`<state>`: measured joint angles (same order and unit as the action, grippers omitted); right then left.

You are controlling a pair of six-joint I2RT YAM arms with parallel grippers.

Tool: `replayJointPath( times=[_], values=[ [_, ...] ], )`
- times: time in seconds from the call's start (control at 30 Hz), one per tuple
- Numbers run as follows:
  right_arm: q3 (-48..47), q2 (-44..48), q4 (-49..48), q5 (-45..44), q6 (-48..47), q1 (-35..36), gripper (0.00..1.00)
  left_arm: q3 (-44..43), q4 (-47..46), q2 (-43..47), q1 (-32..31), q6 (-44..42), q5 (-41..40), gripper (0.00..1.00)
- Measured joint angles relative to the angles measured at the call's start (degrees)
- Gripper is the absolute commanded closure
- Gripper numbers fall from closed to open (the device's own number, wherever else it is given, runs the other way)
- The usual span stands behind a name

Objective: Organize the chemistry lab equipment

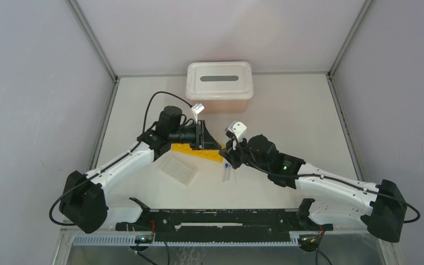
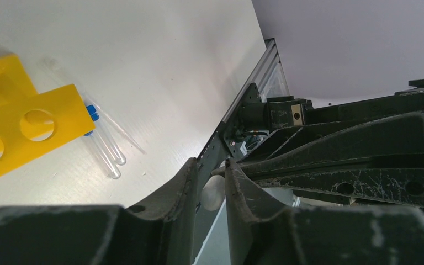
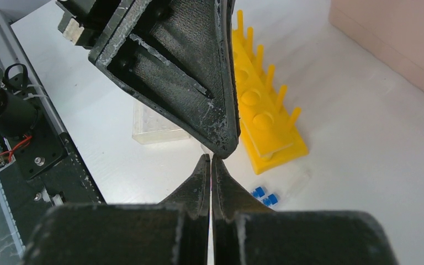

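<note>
While the claws meet tip to tip, progress: early; the yellow tube rack shows empty holes.
Left to do: blue-capped vials lie loose on the counter, just beneath the right claw.
Vial axis: flat, caps toward the rack, rounded ends away.
Left claw: narrowly parted, a whitish, rounded thing between its fingertips.
Right claw: clenched, nothing seen in it.
</note>
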<state>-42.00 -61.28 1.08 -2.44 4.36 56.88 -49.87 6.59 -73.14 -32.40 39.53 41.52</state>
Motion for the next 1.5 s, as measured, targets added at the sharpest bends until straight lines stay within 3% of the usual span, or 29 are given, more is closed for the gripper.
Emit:
replayJointPath(
  times=[0.4, 0.63, 0.87, 1.2, 1.5],
  values=[
    [0.0, -0.2, -0.13, 2.03, 0.04, -1.55, 0.99, -0.5, 0.44, 0.07, -0.13, -0.13, -1.11, 0.84],
    [0.0, -0.68, -0.59, 2.75, 0.31, -2.19, 0.68, -0.52, 1.11, 0.63, -0.24, -0.52, -3.13, 0.85],
    [0.0, -0.66, -1.51, 3.02, 0.22, -2.84, 0.64, -3.21, 6.19, 2.05, -0.22, -2.62, -9.53, 0.86],
    [1.62, 2.21, -3.32, 2.12, 0.24, -3.52, 0.63, -13.44, 18.58, 10.71, -0.22, -10.25, -31.28, 0.85],
    [6.03, 2.95, -7.93, -3.08, 0.46, -3.61, 0.62, -14.4, 25.97, 15.37, -0.76, -13.81, -52.41, 0.87]
  ],
)
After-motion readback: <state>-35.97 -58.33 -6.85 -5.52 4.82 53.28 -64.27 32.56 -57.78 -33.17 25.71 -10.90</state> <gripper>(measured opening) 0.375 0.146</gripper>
